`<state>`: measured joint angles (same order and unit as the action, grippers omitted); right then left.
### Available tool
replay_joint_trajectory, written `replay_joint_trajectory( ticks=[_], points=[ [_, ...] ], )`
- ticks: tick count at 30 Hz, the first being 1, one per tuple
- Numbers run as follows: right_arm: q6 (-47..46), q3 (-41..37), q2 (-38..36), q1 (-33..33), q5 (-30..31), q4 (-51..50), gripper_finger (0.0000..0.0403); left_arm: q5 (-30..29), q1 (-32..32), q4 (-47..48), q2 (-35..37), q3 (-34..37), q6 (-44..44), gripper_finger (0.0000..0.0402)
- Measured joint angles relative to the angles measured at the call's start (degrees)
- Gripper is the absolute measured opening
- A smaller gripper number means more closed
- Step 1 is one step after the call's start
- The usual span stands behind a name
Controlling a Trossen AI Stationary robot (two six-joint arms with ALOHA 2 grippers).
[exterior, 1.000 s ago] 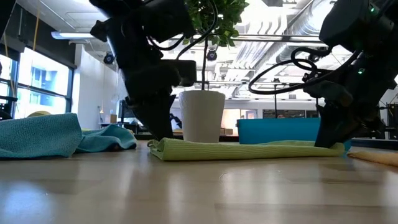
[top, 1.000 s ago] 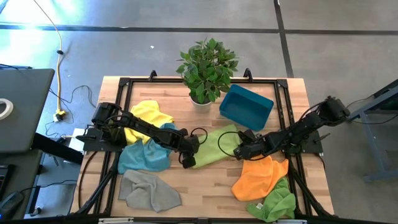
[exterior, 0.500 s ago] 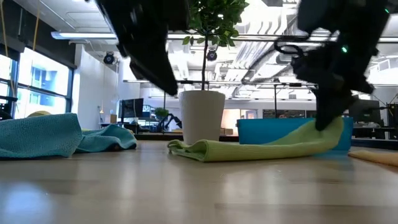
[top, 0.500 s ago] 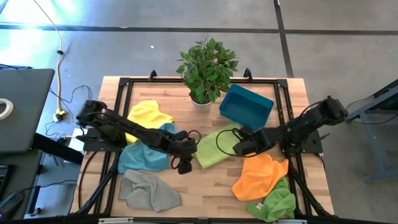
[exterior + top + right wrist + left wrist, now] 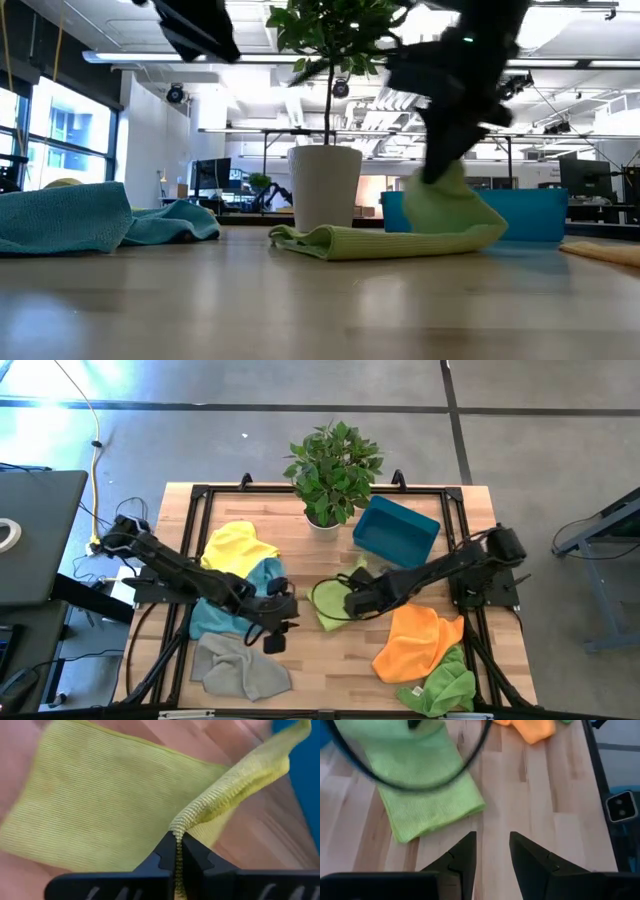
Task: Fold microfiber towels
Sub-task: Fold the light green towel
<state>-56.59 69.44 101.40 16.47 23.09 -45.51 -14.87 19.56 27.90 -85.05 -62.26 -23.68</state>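
Right gripper (image 5: 178, 837) was pinching the light green microfiber towel (image 5: 328, 603) by its edge; floppy stuff, grab corners. Left gripper (image 5: 492, 851) was spread, empty.

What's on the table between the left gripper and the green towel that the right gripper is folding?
Only bare wood. In the left wrist view, the open left gripper faces the green towel, pinched by the right gripper.

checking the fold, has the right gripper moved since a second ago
Yes. The right gripper, shut on the light green towel, has carried its edge leftward across the table, away from the teal bin, folding it over.
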Motion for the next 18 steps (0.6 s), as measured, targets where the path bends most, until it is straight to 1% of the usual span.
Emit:
replay_joint_trajectory(
  ticks=[5,10,15,18],
  points=[
    [1.56,8.12,6.64,0.45,-2.22,-0.85,0.0000,-3.07,2.91,4.08,3.87,-0.04,-0.18,0.0107],
    [1.49,14.79,10.98,2.07,-2.27,-1.61,0.0000,-6.16,5.60,8.48,7.37,-0.02,-0.94,0.0107],
    [1.11,19.14,12.81,3.59,-1.30,-1.34,0.0000,-9.29,7.99,11.45,10.09,0.02,-1.66,0.0107],
    [1.05,20.25,12.83,4.01,-0.35,-0.61,0.0000,-10.36,9.15,12.22,11.18,0.01,-1.71,0.0107]
  ],
)
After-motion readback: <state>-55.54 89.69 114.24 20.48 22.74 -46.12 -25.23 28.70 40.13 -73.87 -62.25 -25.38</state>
